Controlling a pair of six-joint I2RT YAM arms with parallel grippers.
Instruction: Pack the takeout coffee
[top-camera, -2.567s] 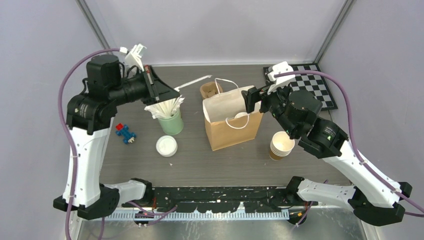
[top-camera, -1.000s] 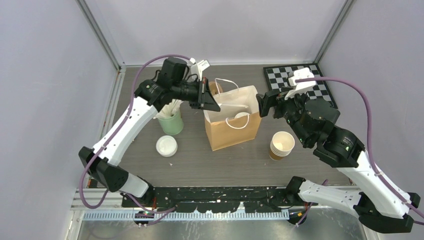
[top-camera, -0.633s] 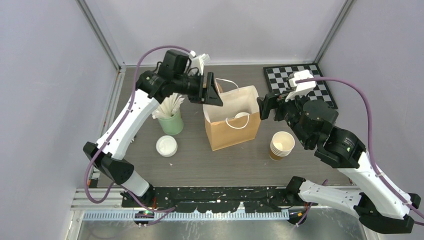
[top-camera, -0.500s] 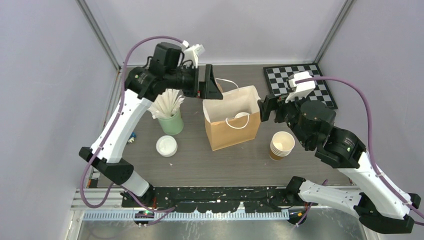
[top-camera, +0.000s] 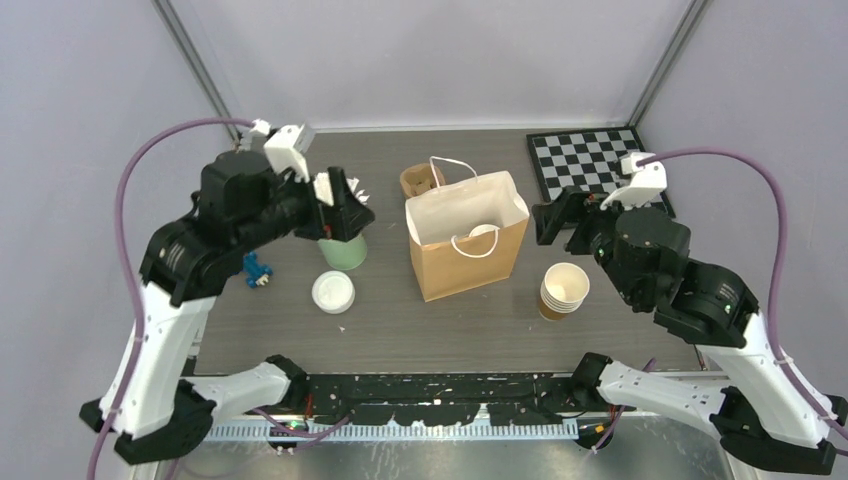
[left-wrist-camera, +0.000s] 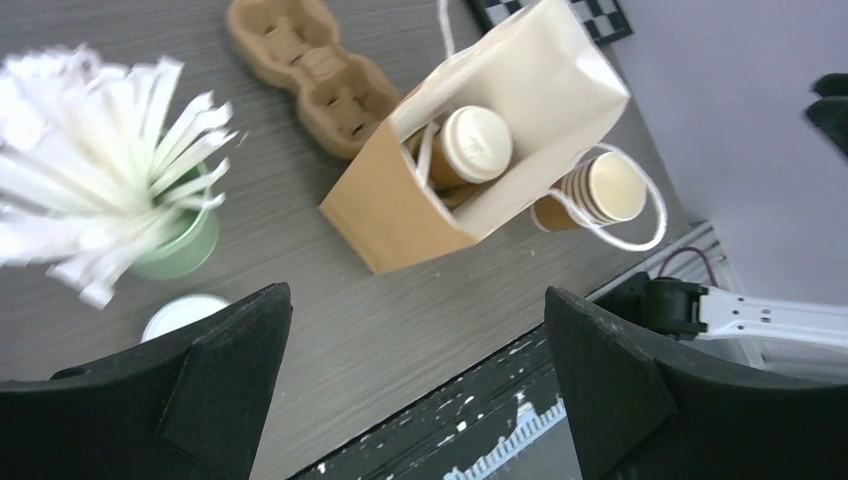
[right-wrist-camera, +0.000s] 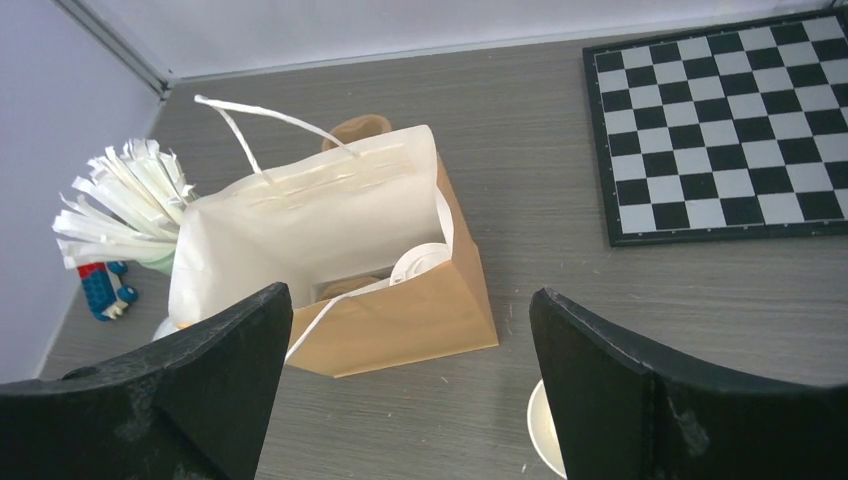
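Nearest you, low in the overhead view, a loose white lid (top-camera: 333, 292) lies flat on the table (top-camera: 400, 330) left of centre. A stack of lidless brown cups (top-camera: 563, 290) stands right of centre.

Between them and a little farther back, the brown paper bag (top-camera: 465, 255) stands upright with its mouth open and its white handles loose. The takeout coffee (left-wrist-camera: 477, 143) is inside that bag. Your left wrist camera shows it upright against the white lining, in the upper middle of that frame, with its white lid on the brown cup. Your right wrist camera catches only an edge of that lid low in the bag.

Left of the bag stands the green cup (top-camera: 343, 250), full of white wrapped straws (left-wrist-camera: 100, 170). A small blue-and-red toy (right-wrist-camera: 108, 288) lies farther left.

Your left gripper (top-camera: 342, 205) hovers above the green cup, fingers spread wide and holding nothing. Your right gripper (top-camera: 558, 213) hangs to the right of the bag, clear of it, also spread wide and empty.

Farther back, the brown moulded cup carrier (top-camera: 420, 180) lies just behind the bag's left corner. The chessboard (top-camera: 590, 165) lies flat at the upper right.
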